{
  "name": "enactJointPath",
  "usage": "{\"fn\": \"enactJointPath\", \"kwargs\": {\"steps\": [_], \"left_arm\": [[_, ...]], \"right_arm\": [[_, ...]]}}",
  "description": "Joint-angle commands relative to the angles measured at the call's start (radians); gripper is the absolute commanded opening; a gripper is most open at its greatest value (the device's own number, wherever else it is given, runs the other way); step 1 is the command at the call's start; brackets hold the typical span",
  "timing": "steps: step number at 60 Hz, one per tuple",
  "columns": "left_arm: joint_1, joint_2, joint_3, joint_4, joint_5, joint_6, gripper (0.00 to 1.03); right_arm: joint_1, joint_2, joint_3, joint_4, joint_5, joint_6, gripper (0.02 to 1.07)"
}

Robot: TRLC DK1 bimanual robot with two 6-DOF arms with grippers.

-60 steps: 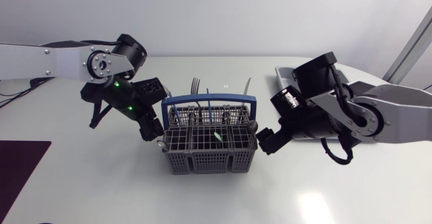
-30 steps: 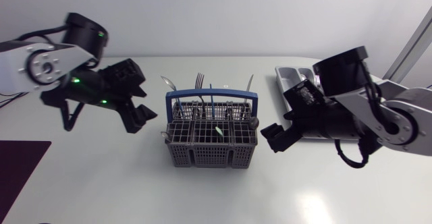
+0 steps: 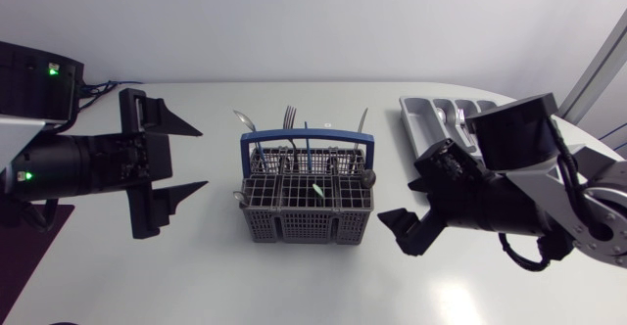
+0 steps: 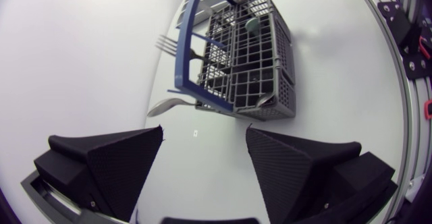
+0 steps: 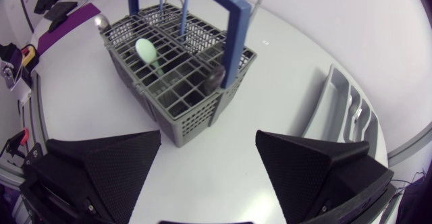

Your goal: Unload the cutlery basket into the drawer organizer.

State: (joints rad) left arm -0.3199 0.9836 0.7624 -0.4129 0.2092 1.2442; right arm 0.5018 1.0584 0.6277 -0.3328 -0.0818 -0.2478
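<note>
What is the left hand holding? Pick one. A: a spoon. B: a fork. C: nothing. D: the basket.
C: the left hand stands open and empty, and the basket sits ahead of it, apart from it.

A white, faintly glossy table [image 3: 294, 286] fills the head view, and its far edge is curved. A soft patch of reflected light [image 3: 457, 301] sits near its front right. At the left edge lies what seems to be a dark purple mat [image 3: 39, 261].
</note>
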Motion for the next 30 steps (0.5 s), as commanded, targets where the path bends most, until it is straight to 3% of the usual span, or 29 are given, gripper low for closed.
{"fn": "enactJointPath", "kwargs": {"steps": [1,12,21,25,30], "left_arm": [[-0.042,-0.017,-0.029,-0.017,0.007,0.109,0.97],[-0.177,-0.016,-0.054,-0.06,-0.053,0.232,0.9],[-0.214,-0.011,-0.067,-0.078,-0.108,0.317,0.82],[-0.217,0.004,-0.064,-0.081,-0.117,0.354,0.69],[-0.215,0.024,-0.061,-0.066,-0.119,0.382,0.61]], "right_arm": [[0.046,0.014,-0.017,-0.028,-0.004,-0.033,1.03],[0.052,0.069,-0.003,-0.023,-0.004,-0.03,1.03],[0.06,0.087,-0.005,-0.025,-0.004,-0.03,1.03],[0.061,0.092,-0.006,-0.023,-0.004,-0.028,1.03],[0.061,0.092,-0.011,-0.023,-0.004,-0.025,1.03]]}}
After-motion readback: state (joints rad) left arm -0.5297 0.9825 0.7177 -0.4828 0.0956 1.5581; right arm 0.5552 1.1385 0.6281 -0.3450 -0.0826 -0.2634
